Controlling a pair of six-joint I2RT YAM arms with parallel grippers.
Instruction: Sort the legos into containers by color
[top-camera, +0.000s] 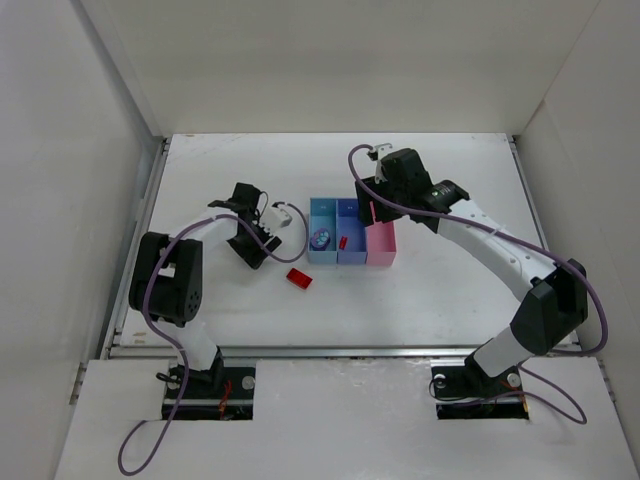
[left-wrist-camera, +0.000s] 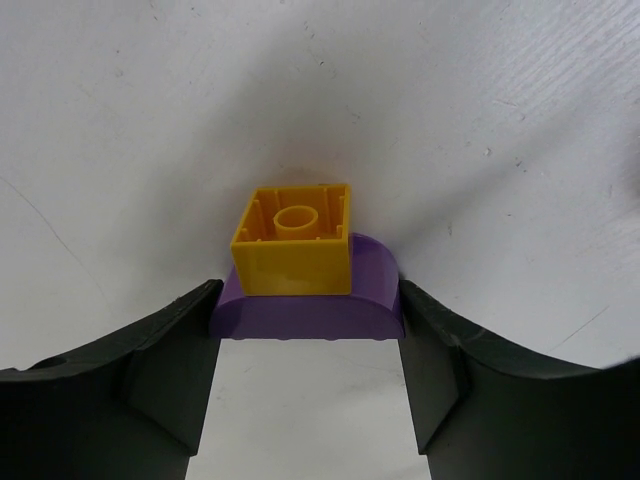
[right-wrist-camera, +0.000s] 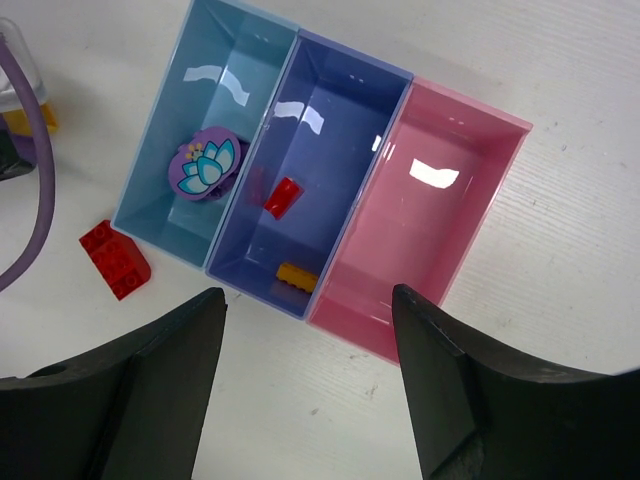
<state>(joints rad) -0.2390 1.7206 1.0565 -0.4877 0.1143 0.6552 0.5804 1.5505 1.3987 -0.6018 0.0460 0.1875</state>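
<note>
My left gripper (left-wrist-camera: 310, 330) (top-camera: 257, 240) is low over the table, left of the bins. Its fingertips touch both ends of a purple rounded lego (left-wrist-camera: 308, 305) with a yellow lego (left-wrist-camera: 294, 240) stacked on it. My right gripper (right-wrist-camera: 308, 300) (top-camera: 372, 212) is open and empty above the bins. The light blue bin (right-wrist-camera: 150, 190) (top-camera: 322, 252) holds a purple flower piece (right-wrist-camera: 205, 165). The blue-violet bin (right-wrist-camera: 340, 130) (top-camera: 349, 252) holds a red lego (right-wrist-camera: 283, 196) and an orange-yellow lego (right-wrist-camera: 298, 276). The pink bin (right-wrist-camera: 430, 230) (top-camera: 381, 245) holds nothing. A red lego (right-wrist-camera: 116, 259) (top-camera: 299, 279) lies on the table.
White walls enclose the table on three sides. My left arm's purple cable (right-wrist-camera: 30, 190) hangs at the left edge of the right wrist view. The loose red lego lies just in front of the light blue bin's near left corner.
</note>
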